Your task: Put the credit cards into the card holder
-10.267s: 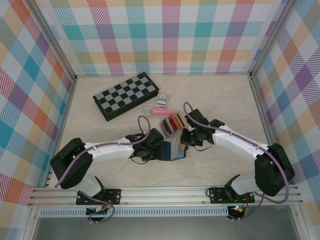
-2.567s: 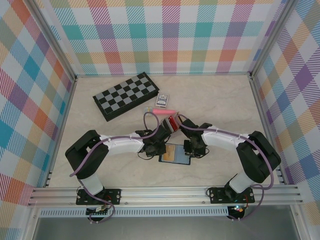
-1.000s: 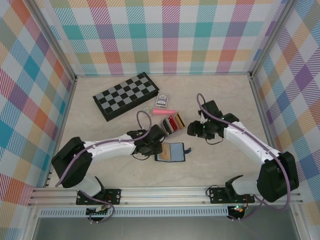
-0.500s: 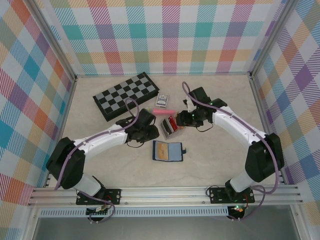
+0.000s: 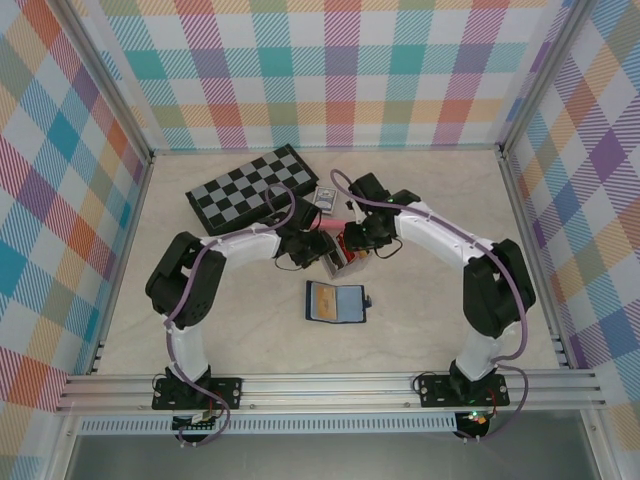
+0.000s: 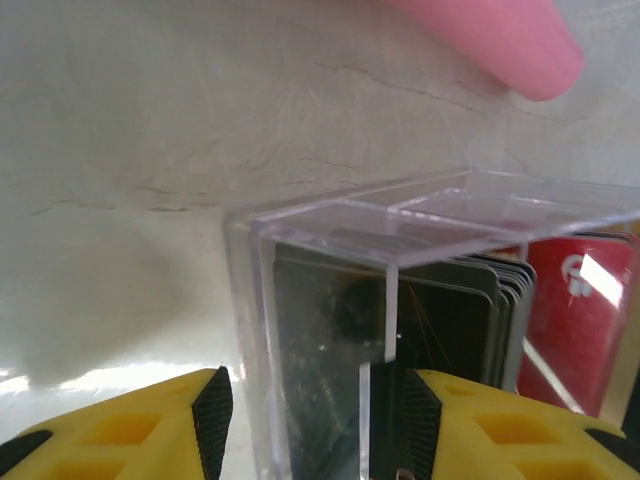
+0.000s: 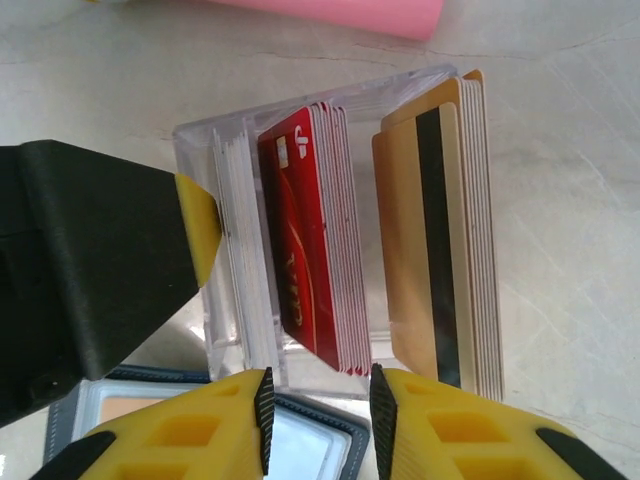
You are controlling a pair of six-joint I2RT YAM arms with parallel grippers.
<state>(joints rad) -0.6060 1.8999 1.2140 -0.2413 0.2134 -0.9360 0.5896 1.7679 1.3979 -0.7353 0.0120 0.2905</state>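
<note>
The credit cards (image 7: pixel 305 260) stood on edge in the clear box (image 7: pixel 215 150), the red ones just ahead of the right gripper's (image 7: pixel 318 415) fingertips and the gold ones just to their right. Its jaws were partly open short of the red stack, with nothing between them. The left gripper (image 6: pixel 305 420), half open, straddled the box's corner, grip unclear. The card holder (image 5: pixel 335 301) lay open in front of the box, on my side. A pink object (image 7: pixel 340 12) lay beyond the box, the chessboard (image 5: pixel 245 190) farther off
</note>
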